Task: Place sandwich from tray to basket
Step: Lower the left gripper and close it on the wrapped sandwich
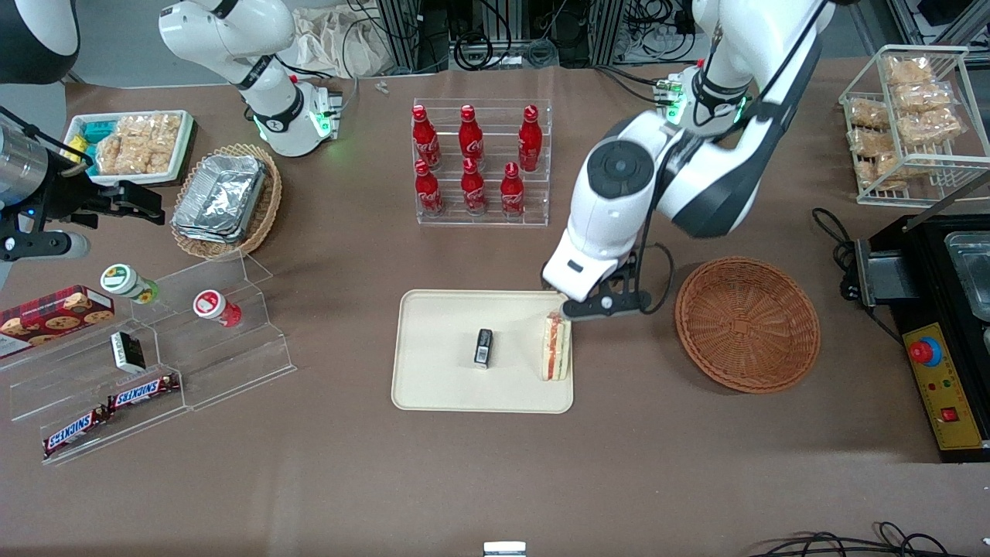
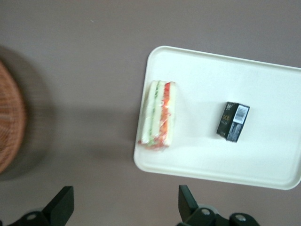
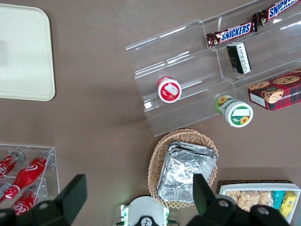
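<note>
1. Black cables [image 1: 858, 543] and a white block [image 1: 504, 548] lie nearest the front camera, on the brown desk [image 1: 348, 480].
2. Farther from that camera is the cream tray [image 1: 464, 392]. On it, near its edge toward the working arm's end, lies the sandwich [image 1: 555, 346], its layers of white, green and red showing.
3. Beside the sandwich on the tray is a small black box [image 1: 483, 348].
4. Above the desk, around the tray's corner and farther from the front camera than the sandwich, hangs the end effector [image 1: 607, 305]. It is released, its fingers [image 2: 60, 206] spread wide apart.
5. Round and brown, the basket [image 1: 747, 325] sits beside the tray, toward the working arm's end.
6. Farther from the front camera than the tray, a clear rack [image 1: 483, 220] holds six red bottles [image 1: 530, 139].
7. Toward the parked arm's end, a clear stand [image 1: 232, 371] carries two candy bars [image 1: 144, 391], jars [image 1: 217, 307] and a cookie box [image 1: 58, 316]. A foil packet [image 1: 220, 199] lies in a wicker bowl [image 1: 267, 205].
8. Toward the working arm's end are a white wire rack [image 1: 905, 197] of wrapped bread [image 1: 928, 126] and a black machine [image 1: 901, 286] with a yellow panel [image 1: 945, 379].
</note>
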